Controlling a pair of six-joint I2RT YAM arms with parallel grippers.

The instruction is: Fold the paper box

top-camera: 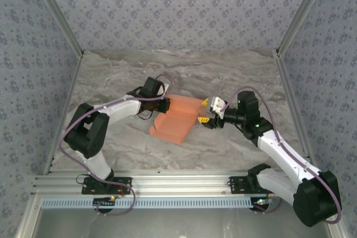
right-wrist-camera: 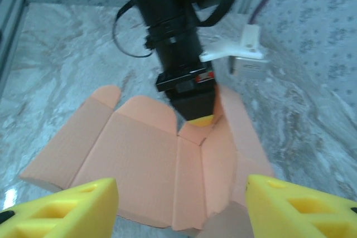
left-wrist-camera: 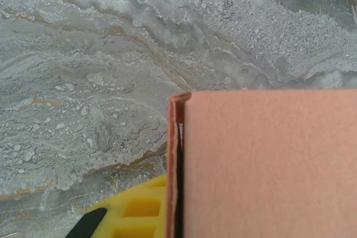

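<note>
Looking down from above: marble bench [top-camera: 111, 76] carrying the paper box [top-camera: 177, 120] near its middle, between the two arms. More sheet than container at this moment. Salmon panels spread out with creases between them, rounded flaps along one edge, near end curling down onto the bench.

Held at its far-left edge by the left pincer [top-camera: 165, 105]. From the left wrist, note one yellow finger [left-wrist-camera: 139, 210] pressed against a folded-up edge of the paper box [left-wrist-camera: 268, 165], with a broad panel close to the lens hiding the other finger. Closed on that folded wall, by the look of it. Veined bench [left-wrist-camera: 83, 54] behind.

From the right wrist, see the left pincer [right-wrist-camera: 199, 116] planted tip-down at the crease between a lifted side flap and the flatter panels of the paper box [right-wrist-camera: 139, 160]. Pale bench [right-wrist-camera: 67, 54] around it.

Right pincer [top-camera: 205, 112] spread wide and gripping nothing, just beside the sheet's right edge and pointed at it. Yellow fingers [right-wrist-camera: 67, 207] at both lower corners of the right wrist view, well apart, with the sheet's near edge lying between and ahead. Cannot tell about contact with the cardboard.
</note>
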